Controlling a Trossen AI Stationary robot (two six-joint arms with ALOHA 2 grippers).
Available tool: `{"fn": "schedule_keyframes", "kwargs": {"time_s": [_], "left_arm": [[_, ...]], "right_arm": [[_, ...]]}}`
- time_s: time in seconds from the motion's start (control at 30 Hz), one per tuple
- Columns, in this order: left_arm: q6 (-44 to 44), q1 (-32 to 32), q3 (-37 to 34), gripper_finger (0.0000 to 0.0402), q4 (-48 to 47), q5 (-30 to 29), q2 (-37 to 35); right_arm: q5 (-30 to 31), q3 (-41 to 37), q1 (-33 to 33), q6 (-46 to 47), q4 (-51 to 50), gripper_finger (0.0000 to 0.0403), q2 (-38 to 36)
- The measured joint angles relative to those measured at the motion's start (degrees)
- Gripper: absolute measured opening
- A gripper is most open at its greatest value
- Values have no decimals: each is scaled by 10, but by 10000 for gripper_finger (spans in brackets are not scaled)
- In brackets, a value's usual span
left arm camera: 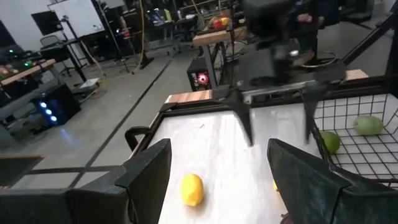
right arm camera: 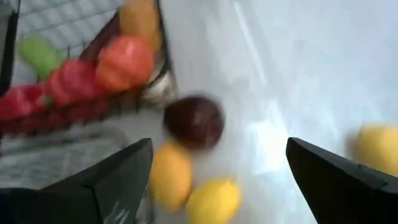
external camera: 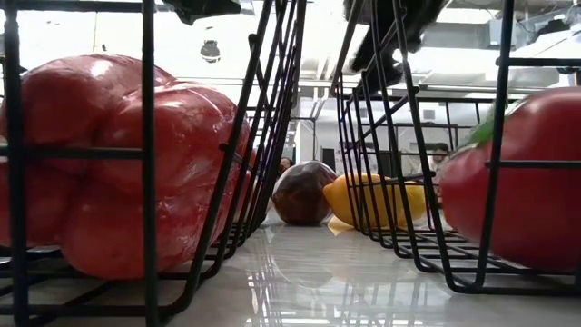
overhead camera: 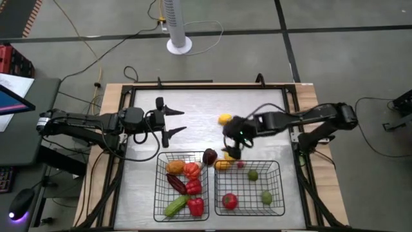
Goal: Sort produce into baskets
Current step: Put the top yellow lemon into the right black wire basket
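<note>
Nearest me on the table (overhead camera: 138,193) sit the two wire baskets side by side, with only a narrow lane of bare tabletop between their facing walls. The left basket (overhead camera: 158,193) holds a green cucumber (overhead camera: 175,206), red peppers (overhead camera: 195,206), a dark red piece and an orange one; the right basket (overhead camera: 281,187) holds a tomato (overhead camera: 229,201) and two limes (overhead camera: 266,197), with a good deal of floor free. Just past the far end of that lane a dark purple piece (overhead camera: 210,156) lies against the left basket's far corner, and two yellow lemons (overhead camera: 222,165) lie beside it at the right basket's far edge. My right gripper (overhead camera: 230,149) hangs above this cluster; its fingers (right arm camera: 112,180) are spread wide and grip nothing. Farther back, one more lemon (overhead camera: 224,119) sits alone on open tabletop, with clear room all round it. My left gripper (overhead camera: 176,120) waits over the far left part of the table, well away from the baskets, fingers (left arm camera: 146,171) partly open and empty.
</note>
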Motion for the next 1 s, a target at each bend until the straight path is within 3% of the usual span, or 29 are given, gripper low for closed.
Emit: {"fn": "schedule_keyframes", "kwargs": {"time_s": [0.13,0.3,0.43,0.73,0.87,1.0], "left_arm": [[3,0,0,254,-6,-2,0],[5,1,-4,254,-9,-11,0],[5,1,-4,254,-12,-11,0],[14,1,-4,254,-30,-13,0],[14,1,-4,254,-33,-25,0],[13,1,-4,254,-34,-29,0]], "right_arm": [[0,0,-44,-54,42,397,31],[55,0,-114,-95,37,397,79],[63,-1,-156,-139,61,397,121],[87,-1,-214,-201,75,397,191],[134,-8,-216,-226,87,397,204],[135,-8,-217,-234,85,396,210]]}}
